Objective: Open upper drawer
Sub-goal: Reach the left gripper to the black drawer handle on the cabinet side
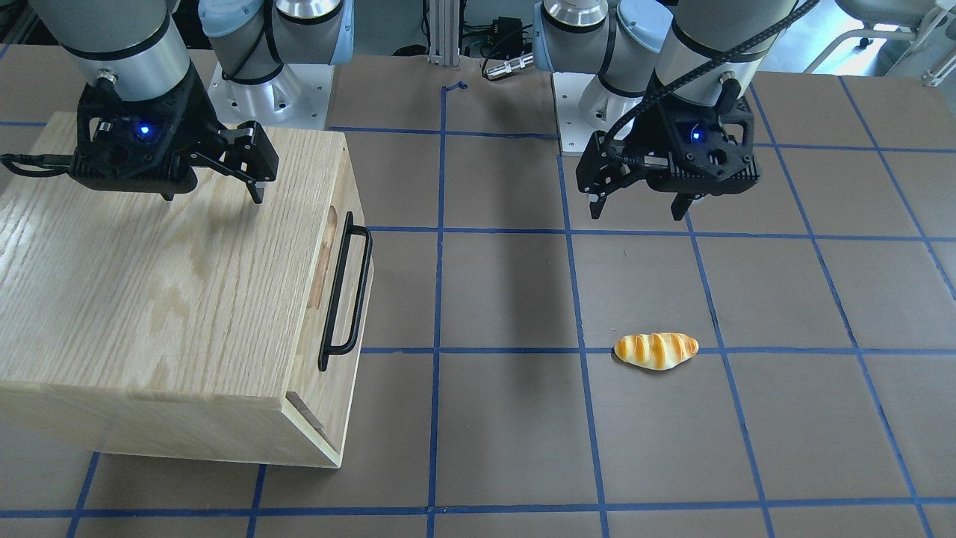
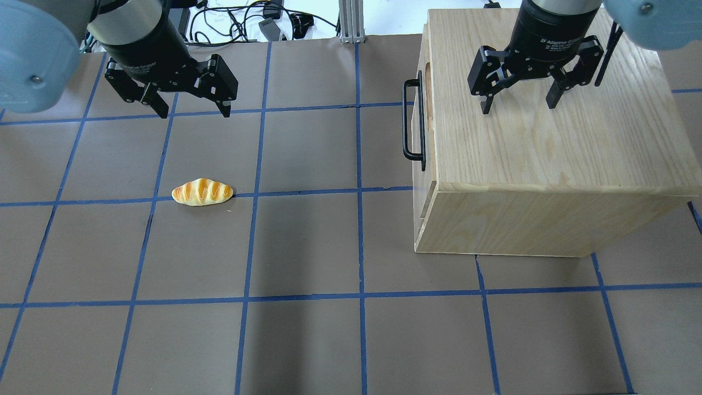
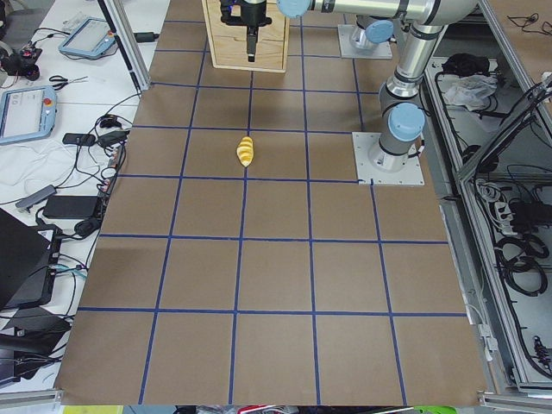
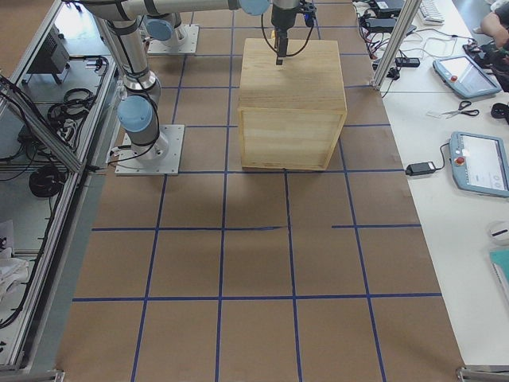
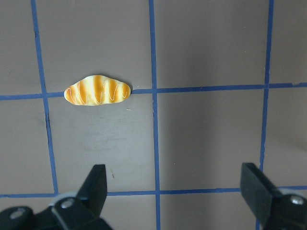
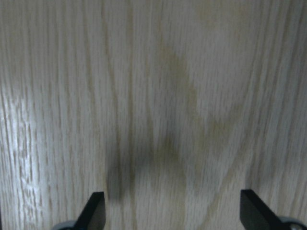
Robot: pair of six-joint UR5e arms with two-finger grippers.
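Cabinet (image 2: 548,148) x1, upper drawer (image 1: 347,299) x1, bread roll (image 2: 202,192) x1

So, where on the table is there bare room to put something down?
Bare table lies between the bread roll and the cabinet, and along the robot's edge. Crowded: by the drawer handle, and the cabinet top under the right gripper.

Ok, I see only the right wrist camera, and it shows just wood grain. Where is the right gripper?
Observer: The right gripper hangs above the cabinet, over its top, jaws open, holding nothing.
Operator: Where is the handle?
Observer: The black handle is on the cabinet's side facing the table's middle; the upper drawer looks shut.
Operator: And the left arm?
Observer: The left gripper hovers open over bare table, near a bread roll.
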